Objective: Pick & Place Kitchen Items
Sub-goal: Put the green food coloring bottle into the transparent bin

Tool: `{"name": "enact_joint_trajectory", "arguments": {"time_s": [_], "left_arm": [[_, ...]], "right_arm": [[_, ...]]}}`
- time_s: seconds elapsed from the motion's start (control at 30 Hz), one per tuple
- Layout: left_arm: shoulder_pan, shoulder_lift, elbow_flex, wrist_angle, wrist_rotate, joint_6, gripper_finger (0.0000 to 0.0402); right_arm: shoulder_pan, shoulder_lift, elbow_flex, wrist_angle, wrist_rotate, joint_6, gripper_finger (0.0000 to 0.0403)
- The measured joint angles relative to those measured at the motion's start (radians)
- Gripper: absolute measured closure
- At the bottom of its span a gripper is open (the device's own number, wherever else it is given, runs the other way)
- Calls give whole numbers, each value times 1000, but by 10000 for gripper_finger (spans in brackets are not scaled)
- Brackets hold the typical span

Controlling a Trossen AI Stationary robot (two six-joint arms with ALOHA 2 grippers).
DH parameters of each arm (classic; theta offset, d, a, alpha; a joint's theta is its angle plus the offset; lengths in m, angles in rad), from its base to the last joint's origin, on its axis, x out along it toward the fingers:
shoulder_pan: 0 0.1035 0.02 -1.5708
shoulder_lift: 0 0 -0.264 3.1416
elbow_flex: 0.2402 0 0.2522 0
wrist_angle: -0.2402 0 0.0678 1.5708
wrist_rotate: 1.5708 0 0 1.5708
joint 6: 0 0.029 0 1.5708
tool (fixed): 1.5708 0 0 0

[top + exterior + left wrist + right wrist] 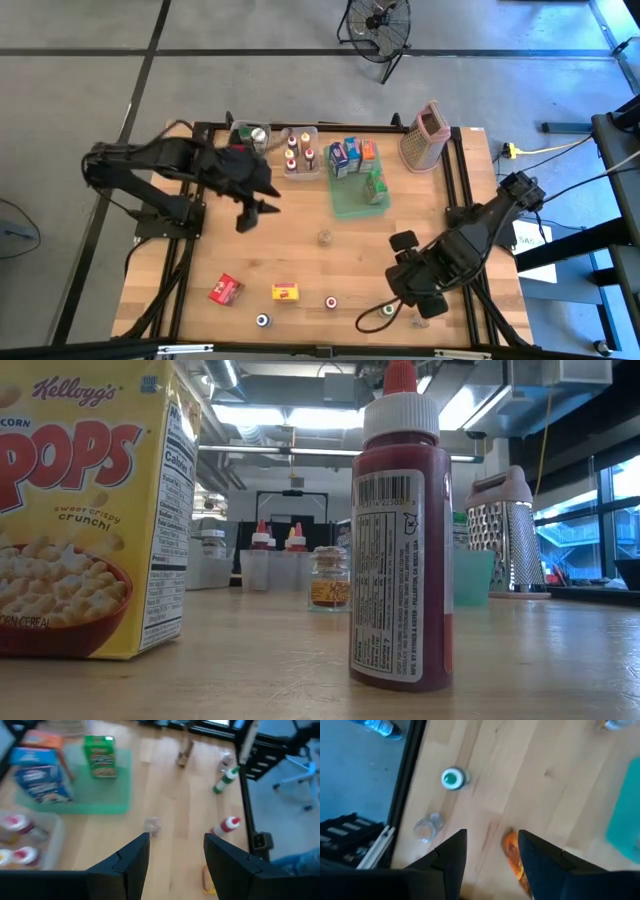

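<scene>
Currently, the left gripper (258, 212) hangs above the desk (300, 255) on its left half, just inward of the clear bin (301, 151) at the far edge. Its two dark fingers (131, 860) stand apart with nothing between them; bare wood shows through the gap.

The right gripper (403, 262) hangs over the near right part of the desk. Its fingers (451, 854) are likewise apart and hold nothing; in the right wrist view an orange item (512, 852), too blurred to identify, lies on the wood between and beyond them.

Location of the kitchen items:
- Small bottles with red and yellow caps (298, 152) stand inside the clear bin at the far edge.
- Blue and orange cartons (352, 155) and a green carton (375, 182) stand on the flat green tray (352, 205), just beside the bin.
- A small clear jar (325, 237) stands alone near the desk's centre.
- Along the near edge, from the left: a red packet (226, 290), a blue-capped bottle, a yellow cereal carton (286, 292), a red-capped bottle (331, 302), a green-capped bottle (388, 310) and a clear jar (421, 321).

A box grater (424, 136) stands at the far right corner.
</scene>
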Motion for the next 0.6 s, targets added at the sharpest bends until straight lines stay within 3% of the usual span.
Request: {"name": "enact_joint_trajectory", "arguments": {"time_s": [0.17, 0.4, 0.6], "left_arm": [[-84, 62, 0, 82, -31, -5, 219], [-198, 124, 0, 137, -180, -77, 219], [-284, 144, 0, 159, -193, -126, 219]], "right_arm": [[7, 21, 0, 5, 23, -54, 224], [7, 46, 0, 14, 57, -103, 224], [20, 47, 0, 77, 58, 53, 224]]}}
